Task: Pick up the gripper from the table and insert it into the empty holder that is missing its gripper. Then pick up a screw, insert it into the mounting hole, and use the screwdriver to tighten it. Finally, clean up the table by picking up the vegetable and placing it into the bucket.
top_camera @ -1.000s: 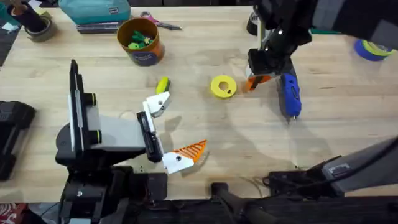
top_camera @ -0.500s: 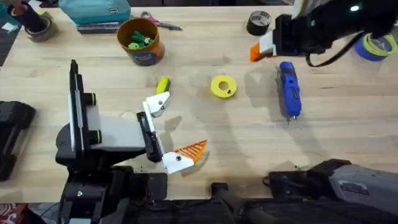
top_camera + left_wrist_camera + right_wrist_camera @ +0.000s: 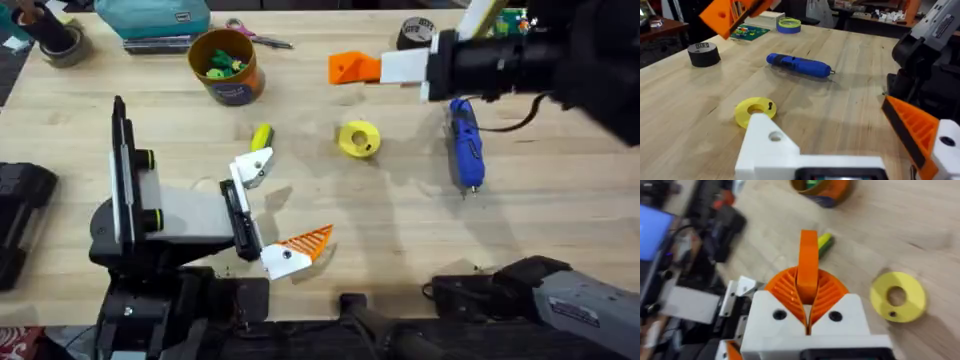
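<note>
My right gripper (image 3: 385, 68) is shut on the gripper (image 3: 350, 67), a small orange wedge held in the air over the far middle of the table, pointing left. Between the ribbed pads (image 3: 826, 292) the wedge (image 3: 808, 260) sticks out. My left gripper (image 3: 285, 205) rests open at the near left: one finger is the bare white holder (image 3: 252, 167), the other carries an orange ribbed tip (image 3: 305, 242). The vegetable (image 3: 261, 135) lies just beyond the holder. The bucket (image 3: 227, 65) stands at the back left. The screwdriver (image 3: 465, 145) lies on the right.
A yellow disc (image 3: 359, 139) with a small dark screw (image 3: 770, 105) on it lies mid-table. A black tape roll (image 3: 415, 35) and a blue-yellow roll (image 3: 787, 23) sit at the far right. A teal case (image 3: 152, 15) and scissors (image 3: 255, 35) lie along the back edge.
My right gripper rose from beside the screwdriver with the orange wedge in it, then swung away toward the back and left, and it now points left.
</note>
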Controlling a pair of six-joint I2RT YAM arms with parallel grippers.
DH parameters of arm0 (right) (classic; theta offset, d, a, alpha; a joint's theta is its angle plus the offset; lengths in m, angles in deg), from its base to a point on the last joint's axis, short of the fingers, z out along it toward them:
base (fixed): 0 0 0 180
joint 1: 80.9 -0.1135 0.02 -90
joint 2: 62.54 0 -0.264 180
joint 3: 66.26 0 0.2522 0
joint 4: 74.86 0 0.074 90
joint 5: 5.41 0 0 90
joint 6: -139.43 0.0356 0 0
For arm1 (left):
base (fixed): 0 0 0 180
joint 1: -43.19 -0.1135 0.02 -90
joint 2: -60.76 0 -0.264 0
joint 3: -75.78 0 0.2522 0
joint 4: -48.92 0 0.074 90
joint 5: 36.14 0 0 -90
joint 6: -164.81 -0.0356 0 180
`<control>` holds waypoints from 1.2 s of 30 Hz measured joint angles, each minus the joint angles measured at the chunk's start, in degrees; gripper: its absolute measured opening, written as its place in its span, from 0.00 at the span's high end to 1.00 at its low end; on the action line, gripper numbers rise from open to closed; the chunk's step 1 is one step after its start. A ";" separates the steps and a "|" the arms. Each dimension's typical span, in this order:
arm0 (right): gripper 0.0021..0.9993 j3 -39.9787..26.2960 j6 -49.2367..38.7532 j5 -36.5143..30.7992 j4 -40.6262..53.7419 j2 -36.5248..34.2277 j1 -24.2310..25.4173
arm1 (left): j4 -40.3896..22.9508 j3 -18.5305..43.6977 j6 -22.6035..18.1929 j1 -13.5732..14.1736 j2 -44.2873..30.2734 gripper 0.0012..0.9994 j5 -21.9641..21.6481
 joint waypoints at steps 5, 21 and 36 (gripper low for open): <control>0.99 7.95 6.77 13.30 -13.63 0.00 3.58 | 0.00 0.00 -0.01 0.00 0.00 0.01 0.00; 0.99 32.88 42.56 31.53 -71.57 0.00 6.96 | 0.00 0.00 0.00 0.00 0.01 0.01 0.00; 0.99 35.41 52.94 35.07 -77.57 -9.01 -0.66 | 0.00 0.00 0.02 0.00 0.02 0.01 0.00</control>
